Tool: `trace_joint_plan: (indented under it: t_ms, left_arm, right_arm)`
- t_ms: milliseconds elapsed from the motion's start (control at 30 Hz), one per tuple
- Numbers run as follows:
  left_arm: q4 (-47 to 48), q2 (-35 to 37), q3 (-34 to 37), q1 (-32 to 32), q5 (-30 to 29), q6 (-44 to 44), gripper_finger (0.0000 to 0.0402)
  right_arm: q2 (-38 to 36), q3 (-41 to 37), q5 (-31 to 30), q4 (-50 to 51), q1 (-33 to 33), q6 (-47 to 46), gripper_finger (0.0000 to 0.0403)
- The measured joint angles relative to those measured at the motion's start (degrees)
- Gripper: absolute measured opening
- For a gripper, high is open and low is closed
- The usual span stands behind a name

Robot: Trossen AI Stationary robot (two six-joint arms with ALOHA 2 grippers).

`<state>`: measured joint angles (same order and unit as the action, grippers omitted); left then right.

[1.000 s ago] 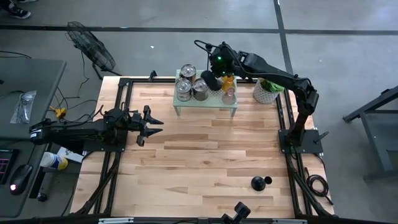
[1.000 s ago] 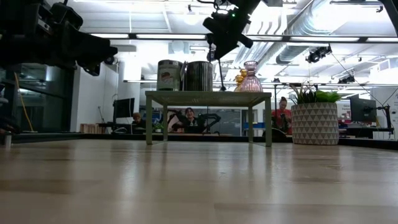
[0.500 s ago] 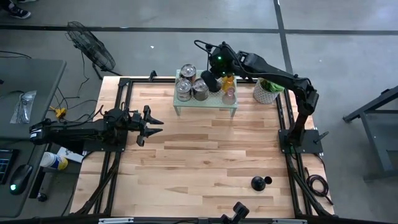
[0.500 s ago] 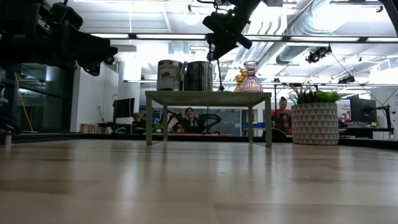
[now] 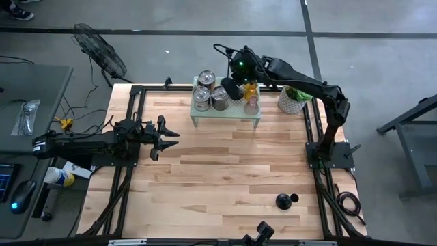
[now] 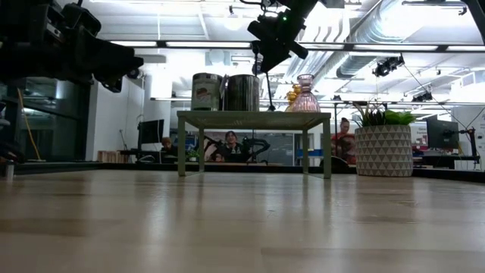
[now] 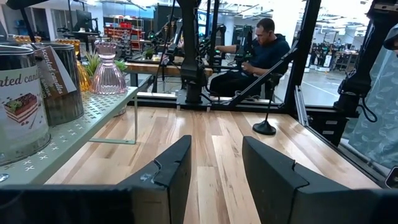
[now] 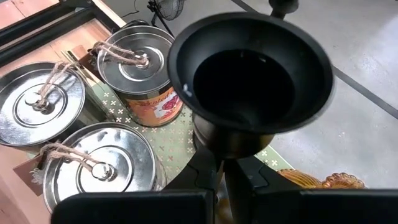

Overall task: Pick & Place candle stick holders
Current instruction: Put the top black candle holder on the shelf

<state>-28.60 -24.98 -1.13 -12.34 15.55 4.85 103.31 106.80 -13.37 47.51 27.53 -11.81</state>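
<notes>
— Where are we in the job?

— We judge we are at the place, about to let go. Our right tool (image 5: 233, 87) is up over the pale green rack (image 5: 226, 109) at the far edge of the desk (image 5: 218, 171), and in its wrist view it is clamped on the stem of a black candlestick (image 8: 249, 81) whose cup faces the camera. The low view shows the thin stem reaching down to the rack top, so we cannot tell whether the base is fully on the rack yet.

— And the rest of the holders?

— On the rack: three silver lidded tins (image 5: 211, 91) in a cluster, an amber glass one (image 5: 251, 89) and a pink glass one (image 5: 251, 104) beside them. A second black candlestick (image 5: 283, 201) stands apart on the near right of the desk.

— The left arm?

— It waits low at the desk's left side, its left tool (image 5: 164, 137) partly open and holding nothing.

— What does the next move ask of us?

— Opening the fingers, we think, to leave the candlestick on the rack, then backing away. The stem is slim, so a tilt on release is the risk.
</notes>
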Motion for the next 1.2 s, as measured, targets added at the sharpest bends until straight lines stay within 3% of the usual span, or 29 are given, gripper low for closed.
trace_joint_plan:
  t_ms: [933, 1200]
  left_arm:
    - [0.0, 0.0, 0.0, 0.0, 0.1, 0.0, 0.0138]
    - [0.0, 0.0, 0.0, 0.0, 0.1, 0.0, 0.0138]
  right_arm:
    - [1.0, 0.2, 1.4, 0.2, 0.3, -0.2, 0.0024]
    - [0.8, 0.0, 1.6, 0.4, 0.3, -0.2, 0.0069]
